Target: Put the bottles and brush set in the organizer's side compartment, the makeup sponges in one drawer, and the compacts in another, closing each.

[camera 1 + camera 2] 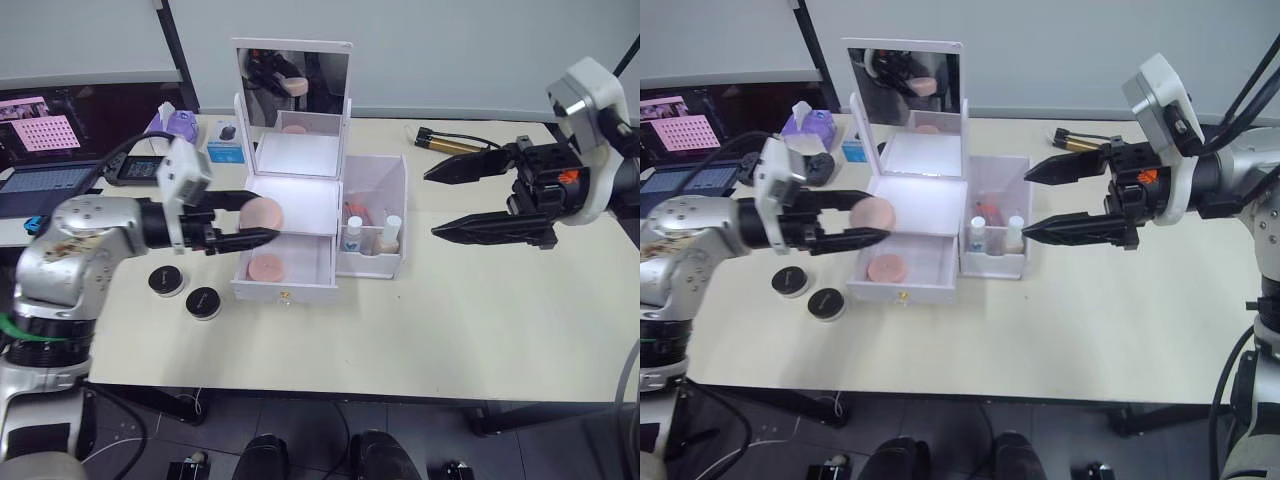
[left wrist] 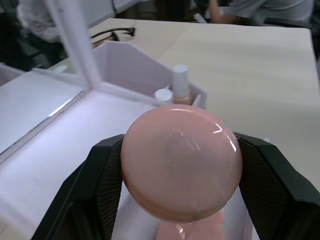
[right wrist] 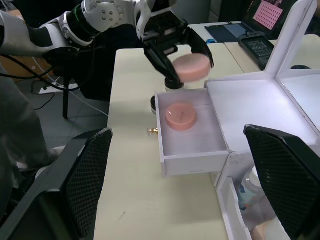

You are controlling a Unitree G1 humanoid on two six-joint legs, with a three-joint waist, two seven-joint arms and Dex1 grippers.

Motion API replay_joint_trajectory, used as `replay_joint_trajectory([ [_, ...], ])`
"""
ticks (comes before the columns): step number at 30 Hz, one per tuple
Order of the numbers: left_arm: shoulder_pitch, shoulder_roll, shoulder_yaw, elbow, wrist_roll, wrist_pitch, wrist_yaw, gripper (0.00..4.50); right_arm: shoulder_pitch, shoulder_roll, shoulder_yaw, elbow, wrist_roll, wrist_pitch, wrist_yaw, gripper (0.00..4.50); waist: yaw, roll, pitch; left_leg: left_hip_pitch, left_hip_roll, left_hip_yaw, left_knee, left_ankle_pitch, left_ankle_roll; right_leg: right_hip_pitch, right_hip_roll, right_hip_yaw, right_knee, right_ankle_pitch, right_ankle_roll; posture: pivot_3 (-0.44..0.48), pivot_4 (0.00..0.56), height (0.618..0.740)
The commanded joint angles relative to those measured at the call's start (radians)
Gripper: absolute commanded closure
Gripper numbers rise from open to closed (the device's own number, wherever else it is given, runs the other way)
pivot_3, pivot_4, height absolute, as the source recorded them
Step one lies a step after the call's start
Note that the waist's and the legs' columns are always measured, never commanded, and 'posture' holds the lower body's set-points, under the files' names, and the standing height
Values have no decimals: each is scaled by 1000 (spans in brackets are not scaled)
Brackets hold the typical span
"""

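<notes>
My left gripper (image 1: 255,226) is clamped on a pink makeup sponge (image 1: 264,214), one finger on each side of its rim, and it hangs just above the open drawer (image 1: 285,268) of the white organizer (image 1: 300,200). Directly below my jaws, a second sponge (image 1: 267,267) already lies on the drawer floor. To do this well, I judge I should lower until the sponge is inside the walls, set it beside the one there rather than on top, part my fingers only then, and lift clear before pushing the front shut by its small knob (image 1: 287,296).

Just outside my left jaws, on the table toward me, sit two black compacts (image 1: 186,291), not yet stowed; they call for another drawer.

Beyond the drawer, on the far side of my left jaws, the side compartment (image 1: 372,215) holds two capped bottles (image 1: 371,234) standing upright and something red behind them that I cannot identify.

My right gripper (image 1: 1045,203) hovers wide apart and empty, level with that compartment. Past it, near the table's far edge, lies the brush set (image 1: 446,142), not yet stowed.
</notes>
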Motion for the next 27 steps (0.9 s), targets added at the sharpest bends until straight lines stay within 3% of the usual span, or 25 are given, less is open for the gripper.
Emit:
replay_joint_trajectory([
  [1,-23,-18,-25,16,21,-17,-30,1514,27,-38,-105,-75,59,44,-56,0,-2,0,0,0,0,0,0,0,0,0,0,0,0,0,0,0,150,725],
  [10,-57,-76,-104,103,107,-88,-83,1514,115,-77,-202,-160,161,103,-156,0,-2,0,0,1,0,-1,0,0,0,1,0,0,0,0,0,0,150,725],
  [27,-51,-152,-143,154,189,-137,-94,1514,140,-129,-179,-176,202,97,-211,0,-2,0,0,0,0,-2,1,0,0,1,0,0,-1,0,1,0,150,725],
])
